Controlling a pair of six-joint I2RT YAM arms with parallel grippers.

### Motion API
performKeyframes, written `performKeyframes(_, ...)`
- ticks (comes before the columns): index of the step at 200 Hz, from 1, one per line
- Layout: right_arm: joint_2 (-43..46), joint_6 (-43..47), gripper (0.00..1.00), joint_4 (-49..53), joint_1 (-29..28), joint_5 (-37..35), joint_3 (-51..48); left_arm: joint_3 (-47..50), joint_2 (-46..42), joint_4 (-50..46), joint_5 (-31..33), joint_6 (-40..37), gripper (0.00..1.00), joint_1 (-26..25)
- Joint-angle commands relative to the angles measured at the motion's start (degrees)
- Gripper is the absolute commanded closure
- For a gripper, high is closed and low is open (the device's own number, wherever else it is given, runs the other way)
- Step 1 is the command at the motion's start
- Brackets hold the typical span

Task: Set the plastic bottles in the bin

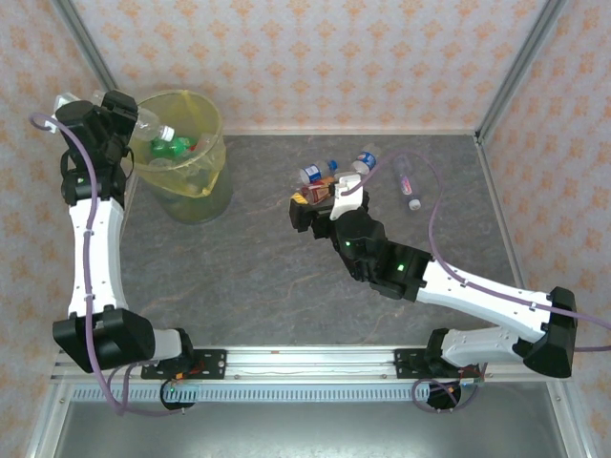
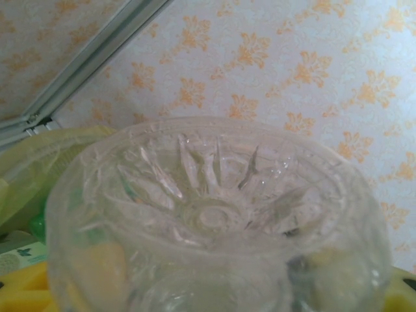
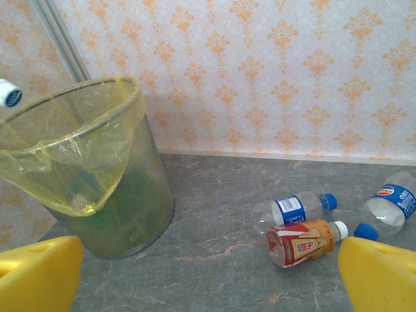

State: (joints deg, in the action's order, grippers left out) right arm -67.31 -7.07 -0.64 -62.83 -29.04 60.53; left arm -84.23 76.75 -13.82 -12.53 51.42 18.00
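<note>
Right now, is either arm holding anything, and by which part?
Left fingers hold a clear bottle around its body, cap end over the bin. Right fingers are open, holding nothing.

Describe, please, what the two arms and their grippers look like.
Both the left arm and the right arm have white links joined by bulky black joint housings, on black bases. A thin lilac cable loops loosely along each. Small green lights glow on the right arm's black housings. The right gripper has blocky yellow fingers; the left gripper has a black body.
</note>
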Motion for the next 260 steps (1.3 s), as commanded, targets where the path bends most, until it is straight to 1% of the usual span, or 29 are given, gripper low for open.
performKeyframes(1,1.3,-1.02,0.0,1.17,0.2,-1.89,1.23,1.33,2.18,6.23,2.6,9.03,0.39,0.15)
performKeyframes(34,1.3,-1.8,0.0,2.09,0.17,-1.64,1.52,2.27,4.88,9.53,5.0,16.08,0.39,0.16)
performKeyframes(49,1.72,-1.89,0.0,2.22,0.19,-2.14,1.23,2.31,6.09,10.89,4.81,18.61,0.39,0.1)
performKeyframes(73,2.1,-1.75,0.0,2.32,0.16,-2.51,0.98,0.4,7.92,10.07,5.25,19.26,0.39,-0.47)
performKeyframes(93,2.02,-1.87,0.0,2.48,0.16,-2.68,1.01,-0.8,8.73,9.08,6.25,18.83,0.34,-1.27)
performKeyframes(104,2.04,-1.89,0.0,2.45,0.17,-2.85,1.06,-1.23,8.93,8.41,6.98,18.27,0.29,-1.55)
performKeyframes(108,2.02,-1.89,0.0,2.41,0.16,-2.94,1.1,-1.49,9.02,7.8,7.34,17.95,0.25,-1.69)
performKeyframes(111,2.06,-1.83,0.0,2.4,0.16,-3.01,1.15,-1.71,9.1,7.42,7.59,17.74,0.18,-1.73)
performKeyframes(122,2.01,-1.85,0.0,2.49,0.18,-3.28,1.23,-2.44,9.15,5.8,8.46,17.07,0.02,-1.8)
performKeyframes(125,1.94,-1.77,0.0,2.49,0.16,-3.38,1.31,-2.58,9.13,5.37,8.55,16.92,0.01,-1.82)
performKeyframes(150,1.64,-1.73,0.0,2.64,0.16,-5.1,1.17,-3.57,8.47,2.43,10.69,14.95,0.01,-1.82)
performKeyframes(177,0.19,-4.08,0.0,5.56,1.07,-10.66,2.46,-4.98,7.45,0.68,11.78,12.18,0.01,-1.9)
performKeyframes(208,0.03,-8.22,0.0,7.94,5.14,-10.5,2.89,-7.24,6.34,-1.99,12.57,7.53,0.01,-2.56)
performKeyframes(240,-0.1,-9.47,0.0,8.07,8.5,-11.84,1.97,-8.08,4.67,-2.47,12.89,3.43,0.01,-4.33)
performKeyframes(260,-0.05,-11.19,0.0,9.37,12.91,-10.67,1.15,-8.52,3.79,-3.09,12.05,1.13,0.01,-6.01)
